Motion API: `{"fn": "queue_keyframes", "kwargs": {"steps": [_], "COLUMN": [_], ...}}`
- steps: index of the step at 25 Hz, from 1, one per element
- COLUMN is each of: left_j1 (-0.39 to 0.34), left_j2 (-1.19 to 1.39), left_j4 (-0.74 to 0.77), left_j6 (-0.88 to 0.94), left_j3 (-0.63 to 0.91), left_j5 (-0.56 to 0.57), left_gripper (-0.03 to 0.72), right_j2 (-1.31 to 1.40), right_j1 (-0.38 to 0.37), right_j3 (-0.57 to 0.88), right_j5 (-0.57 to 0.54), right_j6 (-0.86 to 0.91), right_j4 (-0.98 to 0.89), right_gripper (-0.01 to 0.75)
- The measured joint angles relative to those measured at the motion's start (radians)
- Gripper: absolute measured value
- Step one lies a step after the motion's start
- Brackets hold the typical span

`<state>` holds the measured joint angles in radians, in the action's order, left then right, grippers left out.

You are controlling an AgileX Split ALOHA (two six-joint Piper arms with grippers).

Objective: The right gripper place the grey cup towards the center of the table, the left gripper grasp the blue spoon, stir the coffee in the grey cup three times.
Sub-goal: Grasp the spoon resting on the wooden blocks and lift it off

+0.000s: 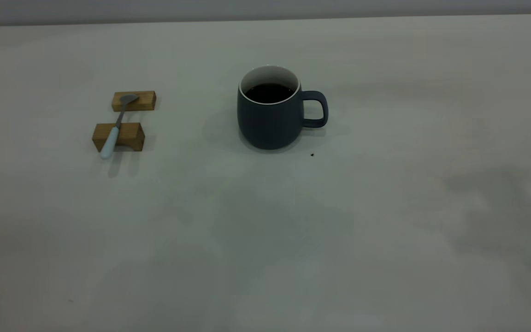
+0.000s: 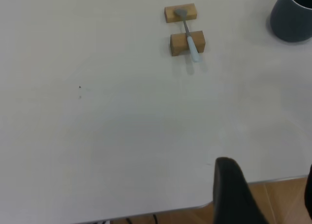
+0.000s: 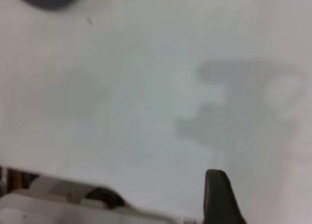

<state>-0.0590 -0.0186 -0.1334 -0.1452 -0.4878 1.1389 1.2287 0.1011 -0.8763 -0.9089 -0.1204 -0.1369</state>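
Your grey cup (image 1: 270, 122) of coffee (image 1: 269, 92) stands mid-table (image 1: 265, 240); wide bare surface all round. Finger spread on either gripper: part open.

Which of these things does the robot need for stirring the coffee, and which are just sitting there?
Needed: the cup, the coffee inside it, the spoon, the table.

Just there: the two wooden blocks the spoon lies across, and a tiny dark speck near the cup.
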Motion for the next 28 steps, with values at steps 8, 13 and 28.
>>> {"fn": "queue_keyframes", "kwargs": {"steps": [8, 13, 28], "left_j1": [0.0, 0.0, 0.0], "left_j2": [0.0, 0.0, 0.0], "left_j4": [0.0, 0.0, 0.0], "left_j6": [0.0, 0.0, 0.0], "left_j3": [0.0, 0.0, 0.0], "left_j5": [0.0, 0.0, 0.0], "left_gripper": [0.436, 0.436, 0.436], "right_j2": [-0.567, -0.831, -1.104], "right_j1": [0.0, -0.023, -0.078], "right_j3": [0.352, 0.389, 0.394], "right_j5": [-0.138, -0.181, -0.195], "right_j6": [0.141, 0.2, 0.205], "right_j4": [0.137, 0.195, 0.205], "right_gripper": [0.489, 0.489, 0.489]}}
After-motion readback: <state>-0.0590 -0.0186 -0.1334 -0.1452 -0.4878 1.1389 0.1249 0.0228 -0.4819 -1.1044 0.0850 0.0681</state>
